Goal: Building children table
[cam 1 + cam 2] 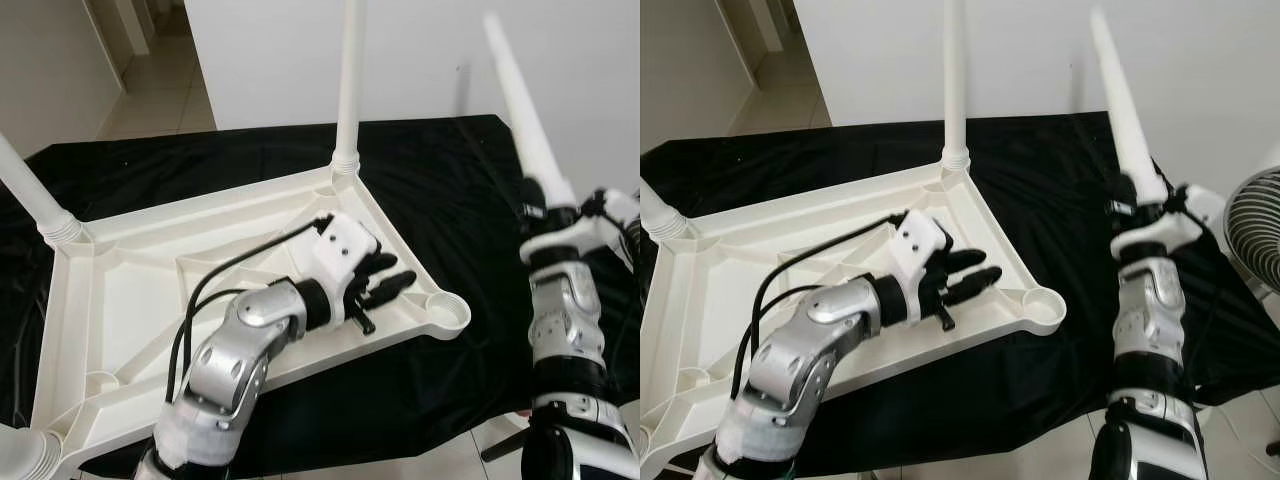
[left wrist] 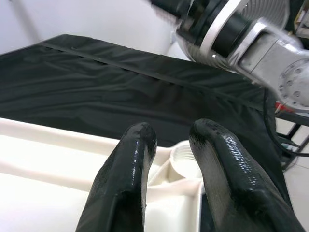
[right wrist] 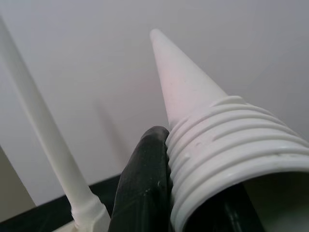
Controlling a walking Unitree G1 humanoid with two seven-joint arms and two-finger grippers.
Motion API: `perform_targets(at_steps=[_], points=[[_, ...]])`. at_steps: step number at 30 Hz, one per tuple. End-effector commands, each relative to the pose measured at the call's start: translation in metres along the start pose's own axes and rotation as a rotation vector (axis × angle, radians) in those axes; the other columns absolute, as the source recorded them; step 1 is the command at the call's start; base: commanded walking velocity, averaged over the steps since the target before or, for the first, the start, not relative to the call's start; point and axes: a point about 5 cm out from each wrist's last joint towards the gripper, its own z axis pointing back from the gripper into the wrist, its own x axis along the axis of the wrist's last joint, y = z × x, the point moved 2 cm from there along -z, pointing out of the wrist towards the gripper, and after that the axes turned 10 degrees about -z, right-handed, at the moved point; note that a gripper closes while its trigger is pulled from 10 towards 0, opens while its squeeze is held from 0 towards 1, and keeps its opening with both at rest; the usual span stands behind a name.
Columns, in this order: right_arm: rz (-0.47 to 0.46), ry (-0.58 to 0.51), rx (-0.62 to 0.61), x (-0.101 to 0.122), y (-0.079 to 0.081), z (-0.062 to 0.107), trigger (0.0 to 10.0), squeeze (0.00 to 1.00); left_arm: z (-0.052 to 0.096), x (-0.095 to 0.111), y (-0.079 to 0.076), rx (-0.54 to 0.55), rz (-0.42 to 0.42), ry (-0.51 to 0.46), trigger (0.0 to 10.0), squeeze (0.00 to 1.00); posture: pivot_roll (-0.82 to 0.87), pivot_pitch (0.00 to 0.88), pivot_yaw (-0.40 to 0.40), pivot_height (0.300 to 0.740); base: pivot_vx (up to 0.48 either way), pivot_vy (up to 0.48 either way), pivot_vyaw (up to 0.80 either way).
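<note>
Upturned tabletop (image 1: pixel 130 270) on cloth (image 1: pixel 440 180) — fan (image 1: pixel 1255 225) rightward

A white tapered table leg (image 3: pixel 193 106) points up toward a pale wall, its ridged, threaded open end (image 3: pixel 236 159) nearest the camera. One black finger (image 3: pixel 145 183) of the right tool presses against those threads (the other finger barely shows). Another leg (image 3: pixel 43 140) stands behind.

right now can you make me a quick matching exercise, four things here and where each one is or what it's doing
Things:
1. left claw
2. right claw
3. empty socket
4. black cloth

States:
a. under the tabletop
b. grips a loose leg
c. at the tabletop's near right corner
d. hovers above the tabletop, open

Pairs: 1-d, 2-b, 3-c, 4-a
</note>
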Motion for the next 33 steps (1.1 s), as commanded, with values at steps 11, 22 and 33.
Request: perform_targets(at_steps=[11,22,33], points=[[0.206,-0.125,0.336,0.031,0.077,-0.012,10.0,0.0,-0.009,0.011,0.011,0.005,0.032,-0.069,10.0,0.0,-0.01,0.033,0.087,0.74,0.0,0.0,0.0],[0.28,-0.297,0.435,0.062,0.118,-0.015,10.0,0.0,-0.012,0.026,0.027,-0.026,0.092,-0.126,10.0,0.0,-0.01,0.003,0.155,0.74,0.0,0.0,0.0],[0.307,-0.233,0.549,0.046,0.139,0.0,10.0,0.0,-0.011,0.04,0.043,0.004,0.251,-0.203,10.0,0.0,-0.01,0.011,0.165,0.74,0.0,0.0,0.0]])
